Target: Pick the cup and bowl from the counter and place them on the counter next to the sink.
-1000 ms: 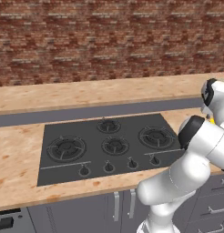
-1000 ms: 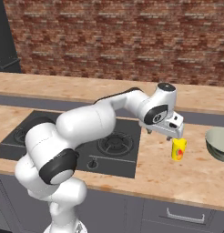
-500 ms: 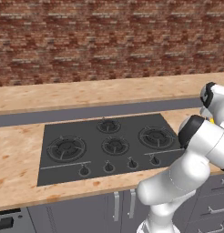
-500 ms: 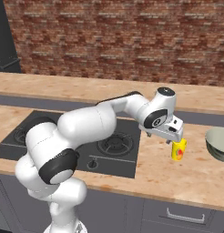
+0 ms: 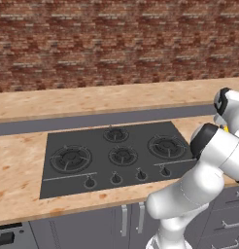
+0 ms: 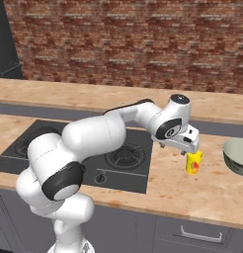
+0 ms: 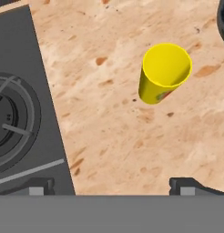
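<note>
While the claw (image 6: 188, 150) is held wide apart above the counter (image 6: 202, 192), nothing is gripped between its two dark fingertips (image 7: 189, 186). Just below and to the right of it in the right base view, the cup (image 6: 193, 162) is seen standing upright on the tan wood-grain surface, a little to the right of the black stove top (image 6: 121, 160). It is a small, bright yellow, tapered cup, wider at its open rim than at its base, with a reddish mark on its side. In the hand view the cup (image 7: 164, 73) is looked into from above, its inside plain yellow, apart from both fingertips. At the far right edge of the right base view, the pale grey-green bowl (image 6: 237, 156) is partly shown on the counter, well apart from the cup.
</note>
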Tool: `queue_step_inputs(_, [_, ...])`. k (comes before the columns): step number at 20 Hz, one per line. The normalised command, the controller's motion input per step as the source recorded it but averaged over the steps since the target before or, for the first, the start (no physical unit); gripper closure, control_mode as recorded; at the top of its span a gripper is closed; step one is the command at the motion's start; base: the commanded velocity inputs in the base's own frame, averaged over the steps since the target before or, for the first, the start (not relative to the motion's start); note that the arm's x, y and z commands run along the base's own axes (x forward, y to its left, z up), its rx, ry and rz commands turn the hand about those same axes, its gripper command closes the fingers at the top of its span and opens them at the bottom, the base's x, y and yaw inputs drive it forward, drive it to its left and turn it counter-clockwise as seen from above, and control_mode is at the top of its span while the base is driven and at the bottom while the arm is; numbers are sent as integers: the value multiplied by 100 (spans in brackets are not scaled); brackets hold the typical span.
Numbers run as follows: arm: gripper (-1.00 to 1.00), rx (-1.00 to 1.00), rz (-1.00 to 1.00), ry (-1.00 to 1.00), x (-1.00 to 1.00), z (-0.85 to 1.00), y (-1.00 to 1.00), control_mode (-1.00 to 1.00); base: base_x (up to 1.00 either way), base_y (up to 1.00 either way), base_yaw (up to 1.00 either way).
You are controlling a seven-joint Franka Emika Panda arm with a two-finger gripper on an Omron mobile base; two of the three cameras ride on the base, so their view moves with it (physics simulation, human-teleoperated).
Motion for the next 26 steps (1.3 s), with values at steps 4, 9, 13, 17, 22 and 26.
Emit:
queue_step_inputs(4, [-100, -2, 0, -5, 18, 0, -27, -100, 0, 0, 0])
queue_step_inputs(9, [-100, -10, 0, -1, 24, 0, -21, -100, 0, 0, 0])
queue_step_inputs(13, [-100, -15, 0, 0, 19, 0, -7, -100, 0, 0, 0])
queue_step_inputs(17, [-100, -5, 0, 0, 27, -5, -1, -100, 0, 0, 0])
queue_step_inputs(22, [-100, 0, 0, 3, 21, -28, -2, -100, 0, 0, 0])
queue_step_inputs(26, [-100, 0, 0, 2, 30, -20, -7, -100, 0, 0, 0])
